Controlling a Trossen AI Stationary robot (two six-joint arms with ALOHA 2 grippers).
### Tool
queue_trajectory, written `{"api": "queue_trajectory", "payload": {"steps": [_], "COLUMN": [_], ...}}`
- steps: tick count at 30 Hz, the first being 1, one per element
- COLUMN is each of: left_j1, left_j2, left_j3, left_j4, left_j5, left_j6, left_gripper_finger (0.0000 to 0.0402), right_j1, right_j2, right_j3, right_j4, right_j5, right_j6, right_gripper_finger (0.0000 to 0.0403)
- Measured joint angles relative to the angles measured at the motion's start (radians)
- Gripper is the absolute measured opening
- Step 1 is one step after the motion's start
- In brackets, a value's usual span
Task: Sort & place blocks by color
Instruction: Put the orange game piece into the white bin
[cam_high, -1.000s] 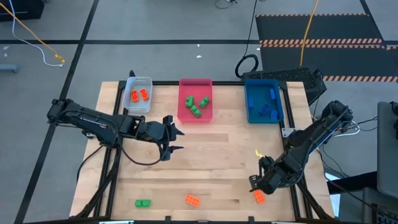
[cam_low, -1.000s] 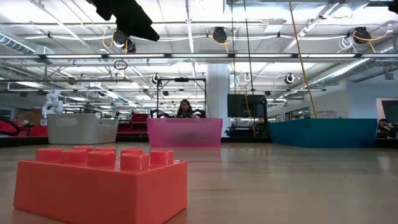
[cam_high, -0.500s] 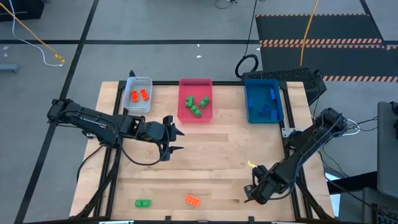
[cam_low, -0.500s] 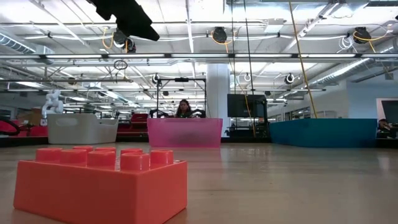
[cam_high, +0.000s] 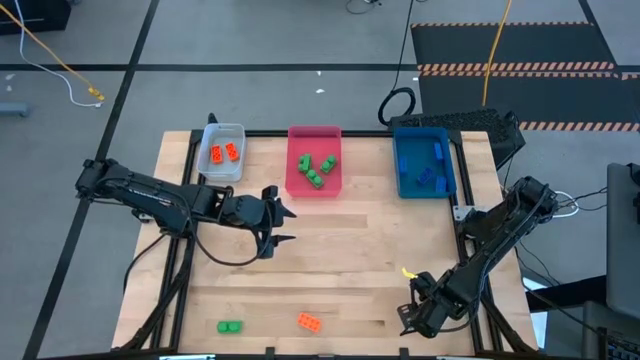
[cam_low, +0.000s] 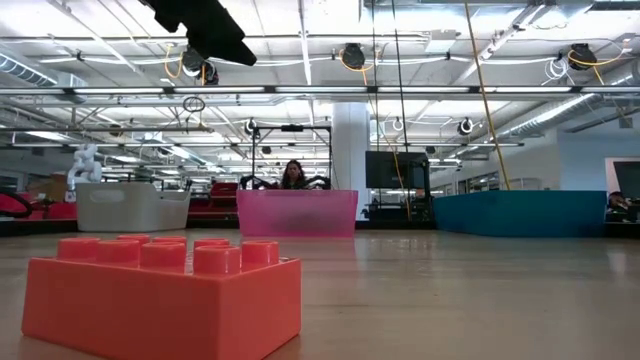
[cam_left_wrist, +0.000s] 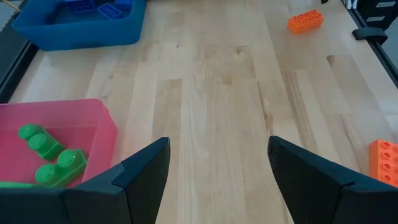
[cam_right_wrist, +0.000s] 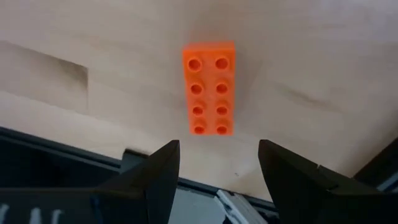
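Over the last second the right gripper (cam_high: 418, 318) has been swung along the table's near edge, and the orange block (cam_right_wrist: 209, 88) once seen beside it from above is now covered by the arm. Through the right wrist camera that block is seen lying flat, studs up, just ahead of the spread fingers (cam_right_wrist: 155, 171), not yet touched. Its long axis is pointed straight away from the gripper, so the two long sides are offered to the jaws. Clearly the nearer arm has been chosen. The left gripper (cam_high: 278, 228) is held open at mid-table. Another orange block (cam_high: 309, 321) and a green block (cam_high: 229, 326) are left near the front edge.
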Motion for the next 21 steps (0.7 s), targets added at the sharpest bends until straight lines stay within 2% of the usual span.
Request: {"api": "queue_trajectory", "payload": {"steps": [5,21], "left_j1": [0.0,0.0], "left_j2": [0.0,0.0], "left_j3": [0.0,0.0], "left_j4": [0.0,-0.001], "left_j5": [0.0,0.0], "left_j6": [-0.001,0.003], "left_gripper_finger": [0.0273,0.0273], "right_j1": [0.019,0.017], "right_j2": [0.023,0.127], "right_j3": [0.0,0.0], "right_j4": [0.005,0.02], "right_j5": [0.07,0.069], "right_j6": [0.028,-0.008], "right_gripper_finger": [0.0212,0.0212]}}
